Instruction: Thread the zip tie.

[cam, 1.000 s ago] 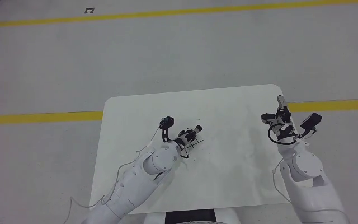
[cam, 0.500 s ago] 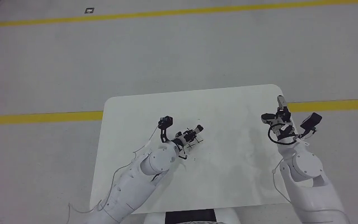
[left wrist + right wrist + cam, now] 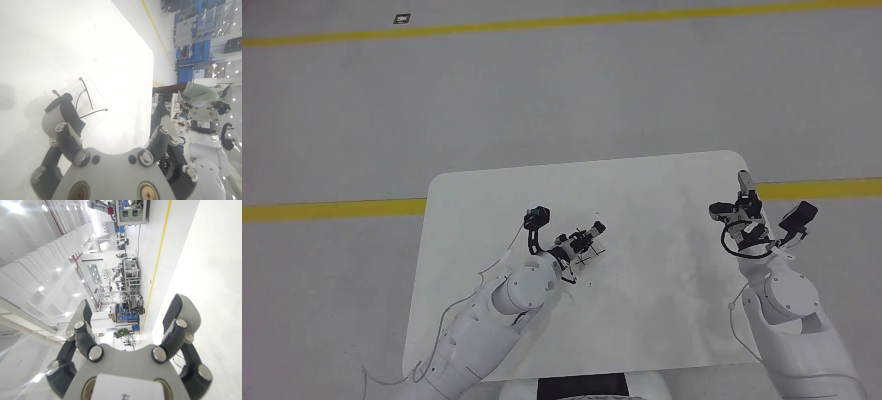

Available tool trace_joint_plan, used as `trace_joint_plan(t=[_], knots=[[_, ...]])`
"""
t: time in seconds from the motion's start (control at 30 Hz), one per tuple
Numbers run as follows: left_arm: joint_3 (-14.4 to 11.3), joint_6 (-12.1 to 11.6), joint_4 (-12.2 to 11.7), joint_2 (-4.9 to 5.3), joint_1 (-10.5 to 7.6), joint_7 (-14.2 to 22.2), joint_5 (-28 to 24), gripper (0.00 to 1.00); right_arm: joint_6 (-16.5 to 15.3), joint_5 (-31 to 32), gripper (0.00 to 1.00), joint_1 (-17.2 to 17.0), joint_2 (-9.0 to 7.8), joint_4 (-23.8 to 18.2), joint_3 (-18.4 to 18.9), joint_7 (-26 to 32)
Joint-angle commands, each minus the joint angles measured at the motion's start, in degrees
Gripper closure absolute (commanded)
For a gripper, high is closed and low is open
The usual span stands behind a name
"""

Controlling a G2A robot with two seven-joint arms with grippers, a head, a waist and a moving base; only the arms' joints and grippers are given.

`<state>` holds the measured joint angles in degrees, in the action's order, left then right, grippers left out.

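One white table [image 3: 662, 300] carried everything. Two grippers were over it. The left gripper [image 3: 111, 103] hung near the middle, spread wide and gripping nothing. The right gripper [image 3: 130, 303] sat at the table's right edge, also wide open and empty. One clear sheet [image 3: 98, 94] lay just beside the left gripper's finger. I counted three black zip ties [image 3: 89, 98] on it by their heads.
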<state>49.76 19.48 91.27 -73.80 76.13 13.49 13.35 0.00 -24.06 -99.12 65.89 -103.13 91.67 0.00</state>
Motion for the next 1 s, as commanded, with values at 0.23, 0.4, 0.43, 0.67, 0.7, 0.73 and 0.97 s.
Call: trace_joint_plan(t=[0.23,0.4,0.43,0.67,0.7,0.73,0.97], knots=[[1.0,0.0,0.3,-0.6,1.08,1.2,6.0,0.0,0.0,0.0,0.0,0.0,0.0,0.0,0.0,0.0],[2.8,0.0,1.9,-1.31,2.63,4.0,8.3,0.0,0.0,0.0,0.0,0.0,0.0,0.0,0.0,0.0],[3.3,0.0,2.1,-1.48,3.04,4.4,8.6,0.0,0.0,0.0,0.0,0.0,0.0,0.0,0.0,0.0],[4.2,0.0,2.5,-1.84,3.8,4.9,9.7,0.0,0.0,0.0,0.0,0.0,0.0,0.0,0.0,0.0],[4.2,0.0,2.5,-1.84,3.8,4.9,9.7,0.0,0.0,0.0,0.0,0.0,0.0,0.0,0.0,0.0],[4.2,0.0,2.5,-1.84,3.8,4.9,9.7,0.0,0.0,0.0,0.0,0.0,0.0,0.0,0.0,0.0],[4.7,0.0,5.1,-1.65,4.26,4.9,11.9,0.0,0.0,0.0,0.0,0.0,0.0,0.0,0.0,0.0]])
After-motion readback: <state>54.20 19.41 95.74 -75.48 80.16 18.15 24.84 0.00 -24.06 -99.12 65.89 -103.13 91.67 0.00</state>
